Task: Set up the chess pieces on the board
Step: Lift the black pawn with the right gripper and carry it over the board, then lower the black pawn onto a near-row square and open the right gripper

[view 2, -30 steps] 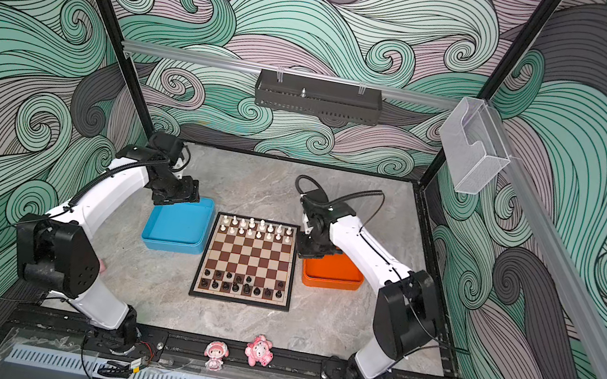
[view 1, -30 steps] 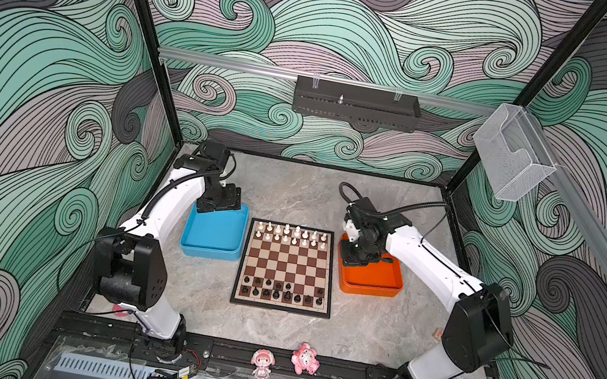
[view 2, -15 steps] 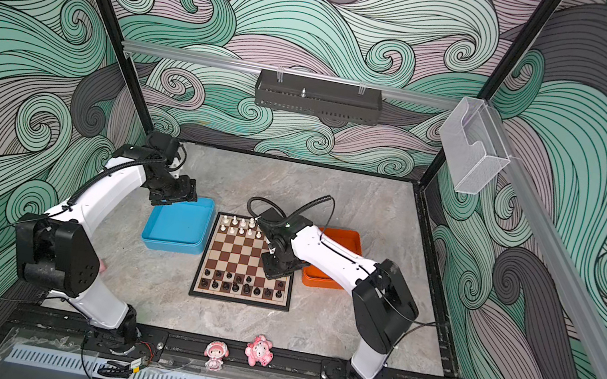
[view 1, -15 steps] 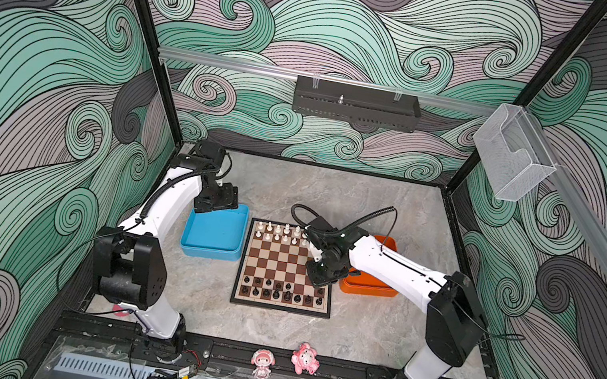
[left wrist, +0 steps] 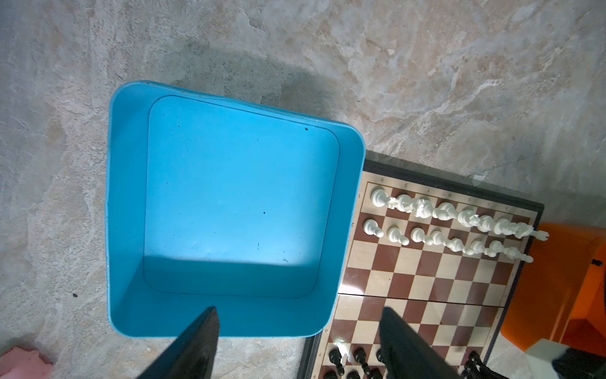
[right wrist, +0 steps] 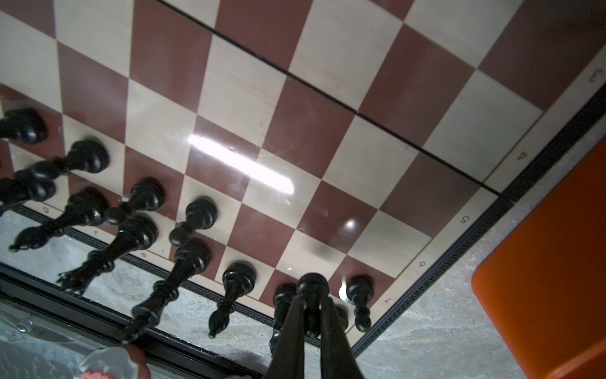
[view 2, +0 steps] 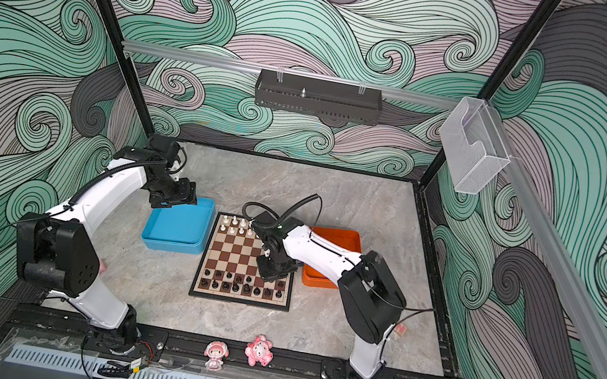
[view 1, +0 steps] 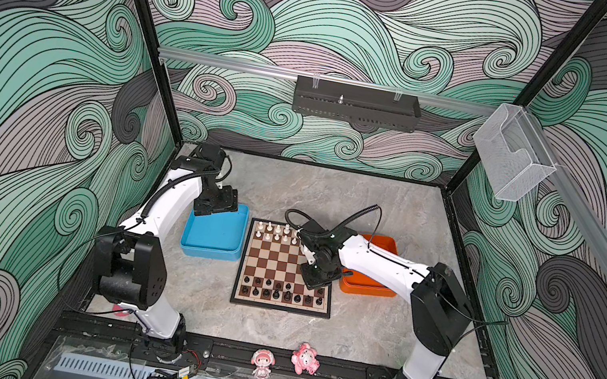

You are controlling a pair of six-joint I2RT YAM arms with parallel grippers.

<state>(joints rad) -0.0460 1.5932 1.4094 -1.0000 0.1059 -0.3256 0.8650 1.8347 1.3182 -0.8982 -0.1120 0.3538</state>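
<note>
Right claw (right wrist: 311,310): clamped tight on the top of a black pawn (right wrist: 312,284), wide base pointing down at the board (right wrist: 328,131).
Pawn axis: upright, in line with the claw fingers; no tilt to be made out.
Way to the target: judged almost straight down. Hanging just over the black pawn row, just beside the outermost standing pawn (right wrist: 359,290) on the orange tray (right wrist: 557,262) side, where a bare square seems to wait.
Neighbours: back-rank black pieces (right wrist: 237,279) close behind the fingers, so a plain vertical drop probably safest.
Nearer arm: right, already over the spot.
Left claw (left wrist: 299,310): spread wide, holding nothing, over one wall of the blue tray (left wrist: 124,197), well apart from the black rows.
White pieces (left wrist: 442,213): two rows standing along the opposite edge of the board.
</note>
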